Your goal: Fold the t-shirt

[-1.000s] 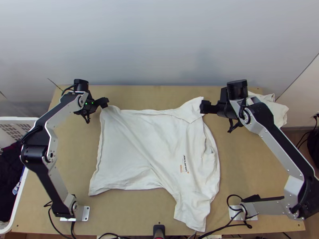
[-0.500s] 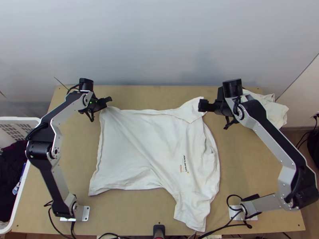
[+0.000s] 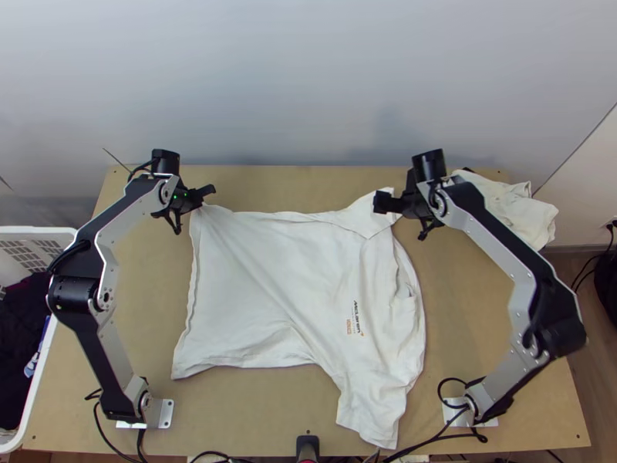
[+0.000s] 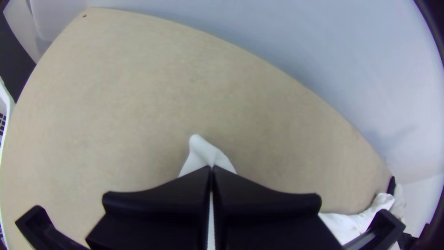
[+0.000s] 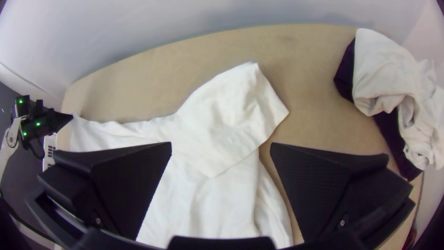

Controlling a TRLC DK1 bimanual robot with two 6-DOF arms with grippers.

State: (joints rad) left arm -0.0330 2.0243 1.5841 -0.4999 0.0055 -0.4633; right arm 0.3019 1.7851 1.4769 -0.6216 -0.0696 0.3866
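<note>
White near sleeve (image 3: 374,413): it points toward the near edge of the light wooden counter (image 3: 254,424).
White printed t-shirt (image 3: 262,285): we have it spread with a few creases, its long axis running from the hem on the left arm's side to the shoulders on the right arm's.
Hem corner (image 4: 199,150): clenched in the black, wide-fingered left gripper (image 4: 212,167), at the shirt's far left.
Far sleeve (image 5: 231,109): it lies under and just past the black right gripper (image 5: 222,146), released with fingers wide apart; the right arm is nearer.
Next pinch: we judge the right gripper must drop and close here before both carry the far side nearward; a shallow bite could slip.
Crumpled pale-and-dark cloth (image 5: 388,76): heaped at the far right, apart from our shirt.
</note>
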